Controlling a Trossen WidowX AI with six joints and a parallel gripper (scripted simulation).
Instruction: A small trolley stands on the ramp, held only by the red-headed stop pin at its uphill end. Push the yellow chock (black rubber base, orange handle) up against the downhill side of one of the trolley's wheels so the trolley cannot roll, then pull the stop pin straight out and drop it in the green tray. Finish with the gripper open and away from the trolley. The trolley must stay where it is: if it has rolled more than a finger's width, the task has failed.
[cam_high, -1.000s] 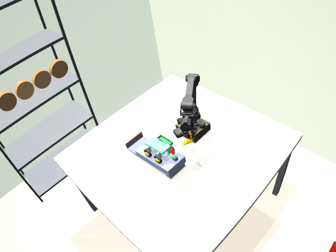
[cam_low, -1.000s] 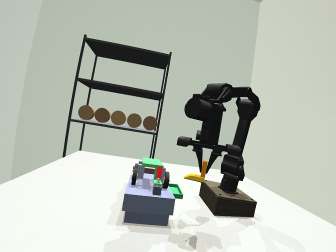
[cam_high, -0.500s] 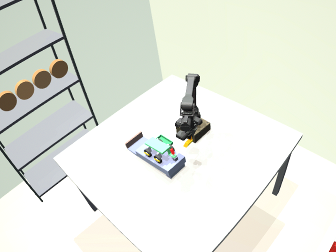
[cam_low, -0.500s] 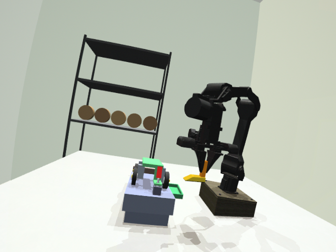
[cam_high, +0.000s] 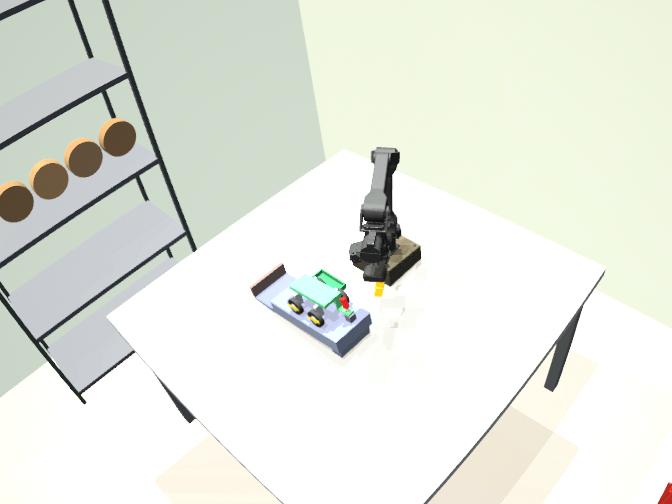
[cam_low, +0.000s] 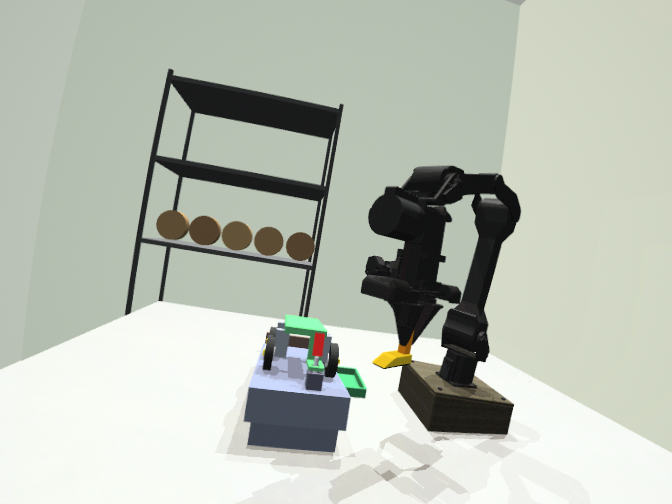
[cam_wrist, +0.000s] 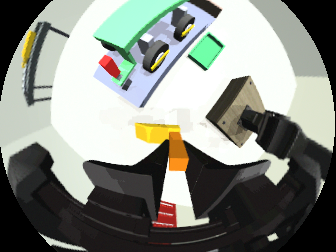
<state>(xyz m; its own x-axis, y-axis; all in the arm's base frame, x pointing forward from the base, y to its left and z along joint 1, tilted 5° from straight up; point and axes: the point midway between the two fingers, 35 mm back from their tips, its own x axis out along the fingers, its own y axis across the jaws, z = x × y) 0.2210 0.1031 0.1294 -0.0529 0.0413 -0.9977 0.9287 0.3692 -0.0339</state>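
The green trolley (cam_high: 314, 290) (cam_low: 305, 324) (cam_wrist: 135, 22) stands on the blue-grey ramp (cam_high: 331, 333) (cam_low: 295, 404) (cam_wrist: 131, 95). The red-headed stop pin (cam_high: 344, 302) (cam_low: 318, 344) (cam_wrist: 109, 66) stands at its uphill end. My gripper (cam_low: 406, 341) (cam_wrist: 175, 142) is shut on the orange handle of the yellow chock (cam_high: 378, 289) (cam_low: 391, 359) (cam_wrist: 152, 132) and holds it in the air, beside the ramp's uphill end on the arm's side. In the top view the fingertips are hidden behind the gripper body. The green tray (cam_high: 329, 279) (cam_low: 353, 381) (cam_wrist: 206, 51) lies beside the ramp.
The arm's wooden base block (cam_high: 406, 260) (cam_low: 469, 415) (cam_wrist: 235, 110) stands close to the held chock. A brown end board (cam_high: 268, 279) closes the ramp's low end. A shelf rack (cam_high: 157, 161) (cam_low: 233, 251) with several round discs stands beyond the table.
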